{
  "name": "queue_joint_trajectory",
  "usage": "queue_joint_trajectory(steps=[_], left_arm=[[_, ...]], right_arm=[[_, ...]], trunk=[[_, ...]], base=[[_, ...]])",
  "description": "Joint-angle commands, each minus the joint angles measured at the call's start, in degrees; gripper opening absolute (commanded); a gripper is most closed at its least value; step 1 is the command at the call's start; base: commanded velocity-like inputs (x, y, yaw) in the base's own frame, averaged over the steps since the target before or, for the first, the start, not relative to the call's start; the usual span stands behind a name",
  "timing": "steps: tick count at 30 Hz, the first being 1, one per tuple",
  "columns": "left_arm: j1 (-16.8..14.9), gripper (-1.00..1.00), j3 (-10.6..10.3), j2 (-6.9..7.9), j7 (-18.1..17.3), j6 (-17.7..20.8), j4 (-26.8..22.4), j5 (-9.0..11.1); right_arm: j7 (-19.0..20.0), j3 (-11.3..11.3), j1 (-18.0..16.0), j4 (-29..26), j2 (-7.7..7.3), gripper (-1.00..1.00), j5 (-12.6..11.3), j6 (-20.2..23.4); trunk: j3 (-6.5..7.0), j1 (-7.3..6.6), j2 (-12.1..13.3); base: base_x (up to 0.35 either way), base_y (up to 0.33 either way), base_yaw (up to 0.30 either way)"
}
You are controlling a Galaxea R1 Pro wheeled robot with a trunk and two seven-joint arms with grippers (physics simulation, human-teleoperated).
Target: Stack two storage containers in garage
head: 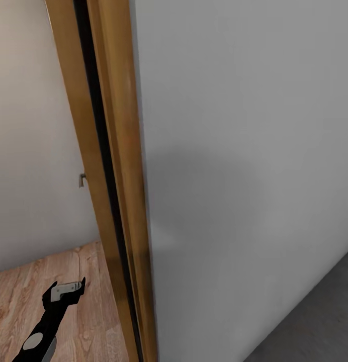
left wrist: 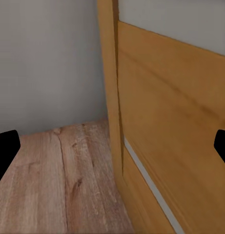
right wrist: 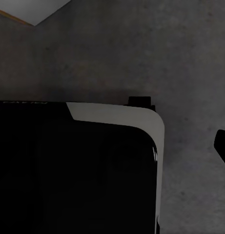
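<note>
The robot stands at a wooden door frame [head: 121, 201], between plank flooring [head: 38, 286] and grey concrete floor [head: 315, 322]. The left gripper's [head: 68, 291] fingers are spread, empty; the right's state cannot be told. No container is visible, so carrying and stacking seem left.

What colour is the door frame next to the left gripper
Golden-brown wood. The door frame shows best in the head view, beside the left gripper.

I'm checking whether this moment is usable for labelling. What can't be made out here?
- Right gripper's jaws: in the right wrist view a dark robot body covers one side; one fingertip shows.
- Beyond the wooden door frame: the head view meets the white wall.
- Small wall fitting: too small to identify.
</note>
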Motion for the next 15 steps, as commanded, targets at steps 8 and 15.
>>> queue_joint_trajectory(steps=[8, 15], left_arm=[[-0.05, 1.0, 0.27, 0.01, -0.37, -0.15, 0.97, 0.04], [-0.05, 1.0, 0.31, 1.89, -0.46, -2.65, 19.09, -0.23]], right_arm=[[0.3, -0.31, -0.02, 0.06, -0.01, 1.0, -0.01, -0.15], [0.3, -0.31, -0.04, 0.06, -0.01, 1.0, -0.01, -0.15]], trunk=[[-0.06, 0.0, -0.04], [-0.06, 0.0, -0.04]], base=[[-0.018, 0.0, 0.001], [-0.001, 0.0, 0.0]])
